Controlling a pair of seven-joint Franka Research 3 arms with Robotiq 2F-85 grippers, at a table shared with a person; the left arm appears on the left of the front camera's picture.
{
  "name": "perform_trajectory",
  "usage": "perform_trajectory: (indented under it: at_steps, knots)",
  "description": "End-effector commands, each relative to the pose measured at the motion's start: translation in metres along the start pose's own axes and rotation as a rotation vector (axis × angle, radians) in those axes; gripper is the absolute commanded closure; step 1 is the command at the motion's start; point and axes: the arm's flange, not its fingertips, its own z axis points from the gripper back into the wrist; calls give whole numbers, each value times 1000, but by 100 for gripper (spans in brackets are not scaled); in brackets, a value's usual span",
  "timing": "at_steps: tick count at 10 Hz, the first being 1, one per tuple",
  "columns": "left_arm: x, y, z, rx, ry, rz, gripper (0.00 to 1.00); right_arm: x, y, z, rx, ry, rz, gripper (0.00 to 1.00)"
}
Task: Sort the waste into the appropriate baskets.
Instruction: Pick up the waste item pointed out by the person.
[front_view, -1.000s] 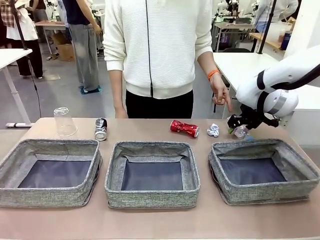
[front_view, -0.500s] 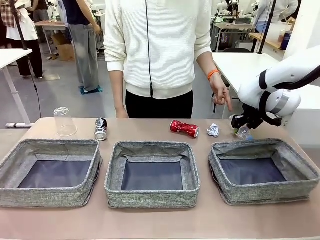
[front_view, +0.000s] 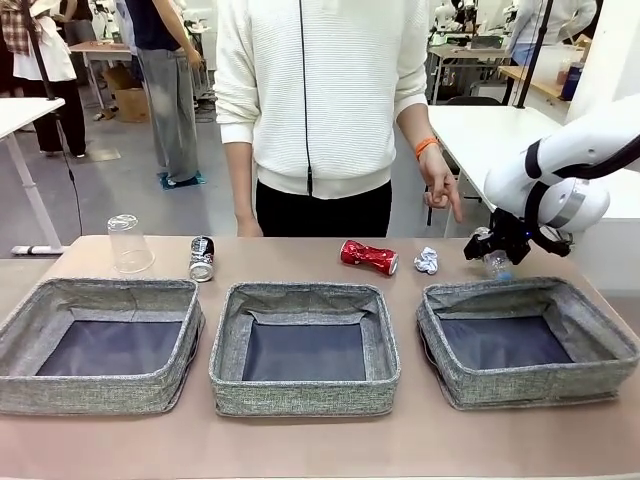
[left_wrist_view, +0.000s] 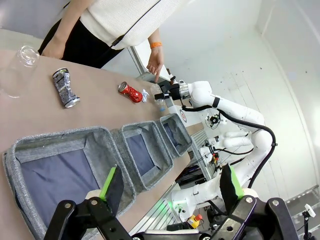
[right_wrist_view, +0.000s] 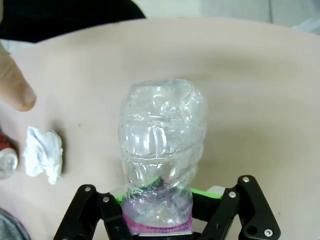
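Bottle (front_view: 497, 264) shifted right in clamped right jaws, near right basket (front_view: 530, 385) rim.

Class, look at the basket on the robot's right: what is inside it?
Right basket: only its dark flat bottom shows, with no waste on it. Its near wall covers the front strip of the bottom, so that strip cannot be checked.
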Motion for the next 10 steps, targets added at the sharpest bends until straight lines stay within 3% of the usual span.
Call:
perform_trajectory:
  at_steps: [1, 3, 5, 6, 7, 8, 9, 10]
  knots:
    - [1, -2, 0, -18, -13, -22, 0, -3, 2, 24, 30, -3, -44, 100]
    - [1, -2, 0, -18, -13, -22, 0, -11, 14, 90, 45, 26, -58, 100]
    - [1, -2, 0, -18, -13, -22, 0, -41, 65, 187, 145, 103, -118, 100]
    - [1, -2, 0, -18, -13, -22, 0, -71, 97, 216, 68, 129, -121, 100]
    - [1, -2, 0, -18, -13, -22, 0, -103, 121, 225, -9, 209, -59, 100]
    - [1, -2, 0, -18, -13, -22, 0, -137, 134, 227, -75, 171, -43, 100]
    - [1, -2, 0, -18, -13, -22, 0, -159, 137, 218, -60, 167, 13, 100]
    - [1, -2, 0, -18, -13, -22, 0, -111, 122, 240, 15, 175, -64, 100]
